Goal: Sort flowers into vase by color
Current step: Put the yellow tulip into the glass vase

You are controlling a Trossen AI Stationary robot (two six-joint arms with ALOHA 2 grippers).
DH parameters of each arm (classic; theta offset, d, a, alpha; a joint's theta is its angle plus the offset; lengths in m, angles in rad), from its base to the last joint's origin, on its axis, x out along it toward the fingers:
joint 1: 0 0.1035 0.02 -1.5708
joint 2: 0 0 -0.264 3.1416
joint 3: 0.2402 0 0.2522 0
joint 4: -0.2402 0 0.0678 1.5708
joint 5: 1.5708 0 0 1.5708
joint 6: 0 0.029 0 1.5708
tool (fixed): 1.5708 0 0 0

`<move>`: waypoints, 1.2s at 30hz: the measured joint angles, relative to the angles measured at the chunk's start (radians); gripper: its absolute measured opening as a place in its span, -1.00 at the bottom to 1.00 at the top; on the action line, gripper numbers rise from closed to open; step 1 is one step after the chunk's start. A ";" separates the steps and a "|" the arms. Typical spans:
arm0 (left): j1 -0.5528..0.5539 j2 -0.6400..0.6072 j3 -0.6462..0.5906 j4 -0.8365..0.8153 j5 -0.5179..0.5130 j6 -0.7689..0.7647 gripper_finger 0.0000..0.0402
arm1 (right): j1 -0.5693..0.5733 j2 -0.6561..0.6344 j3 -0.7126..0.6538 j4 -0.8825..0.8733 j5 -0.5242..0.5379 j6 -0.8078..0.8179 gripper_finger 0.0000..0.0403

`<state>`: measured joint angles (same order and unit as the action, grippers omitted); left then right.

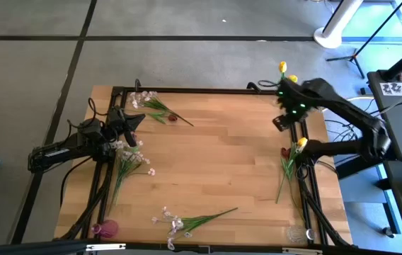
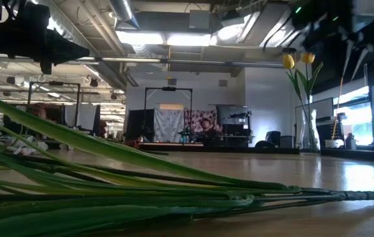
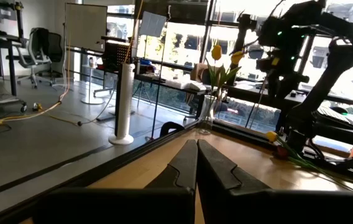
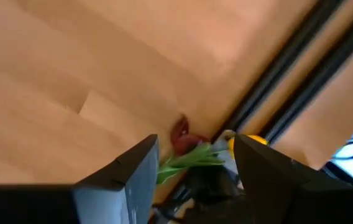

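The light wooden table [image 1: 215, 170] holds scattered green-stemmed flowers [image 1: 194, 221]. The right gripper [image 1: 283, 122], fingers apart, hovers near its right edge; the left gripper [image 1: 134, 121], fingers together, waits by the left edge.

Dark jointed arms, black cables; right arm [image 1: 342, 113] green lights.

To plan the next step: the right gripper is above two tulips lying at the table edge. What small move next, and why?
Probably lower the right gripper toward the red tulip: its jaws stand open above it, and it lies untouched beside the yellow tulip.
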<state>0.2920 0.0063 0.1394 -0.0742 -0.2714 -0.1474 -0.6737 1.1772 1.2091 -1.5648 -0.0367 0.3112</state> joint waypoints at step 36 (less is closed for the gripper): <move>0.000 0.000 0.000 -0.001 0.000 0.000 -1.00 | 0.321 0.378 -0.484 0.214 -0.014 0.370 -0.23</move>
<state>0.2920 0.0059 0.1398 -0.0749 -0.2718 -0.1474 -0.3523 1.5552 0.7246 -1.3510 -0.0506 0.6812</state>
